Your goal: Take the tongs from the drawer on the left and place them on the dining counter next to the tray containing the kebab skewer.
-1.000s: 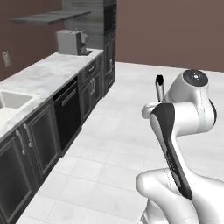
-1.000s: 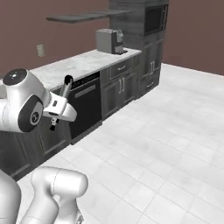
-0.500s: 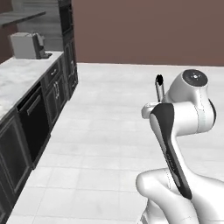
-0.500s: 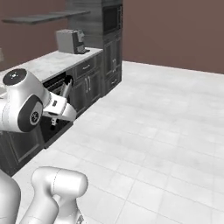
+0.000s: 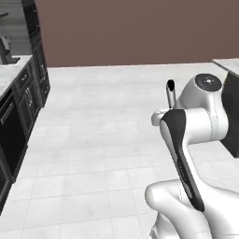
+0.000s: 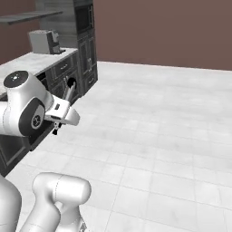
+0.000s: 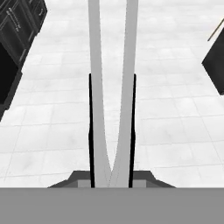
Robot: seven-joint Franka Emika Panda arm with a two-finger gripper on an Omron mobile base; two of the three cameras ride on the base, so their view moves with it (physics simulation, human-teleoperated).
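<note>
We hold the tongs (image 7: pixel 111 87) up over the floor, our gripper (image 7: pixel 112 131) pinching their two thin arms near the joined end, and we think they are light, stiff, smooth metal that could slip, so this low grip seems best.

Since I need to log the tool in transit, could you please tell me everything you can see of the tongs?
The tongs are slim and look like silver-grey metal: two long flat arms joined at the base and spreading apart away from the hand. The gripper is shut on them, one dark finger on each outer side. In the base views they stick up from the hand with a black tip uppermost, carried above the white tiled floor, touching nothing else.
</note>
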